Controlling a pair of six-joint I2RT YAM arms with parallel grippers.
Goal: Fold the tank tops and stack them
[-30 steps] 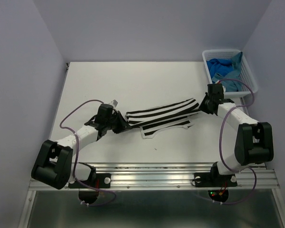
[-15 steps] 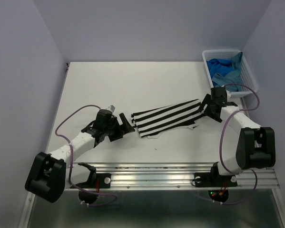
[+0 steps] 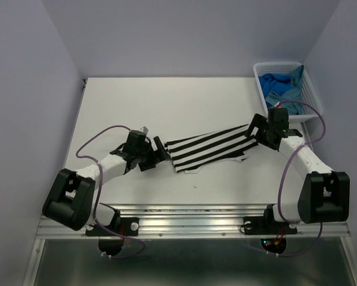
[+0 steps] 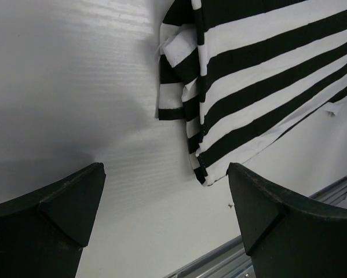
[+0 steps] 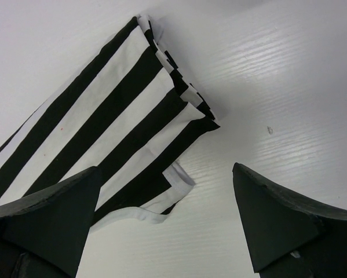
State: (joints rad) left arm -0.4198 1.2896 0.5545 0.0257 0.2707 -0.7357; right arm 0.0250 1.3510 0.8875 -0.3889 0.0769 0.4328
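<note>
The black-and-white striped tank top (image 3: 211, 148) lies flat on the white table (image 3: 166, 101), folded into a slanting band between my two grippers. My left gripper (image 3: 160, 152) stands open just off its left end, and the cloth's edge (image 4: 185, 98) lies beyond the wide-apart fingers (image 4: 63, 208). At the right end my right gripper (image 3: 257, 128) is open too, with the top's corner and white hem (image 5: 161, 197) lying loose below it. Nothing is held by either one. A royal blue top (image 3: 276, 86) and a teal one (image 3: 297, 75) lie bunched in the basket.
The white lattice basket (image 3: 312, 89) stands at the table's far right corner, just behind my right wrist. An aluminium rail (image 3: 190, 217) runs along the near edge. Purple cables (image 3: 92, 140) loop beside both arms. Walls close in the back and sides.
Both grippers went from shut on the striped top's ends to wide open, letting it drop flat. The left gripper stayed beside the cloth's left end.
</note>
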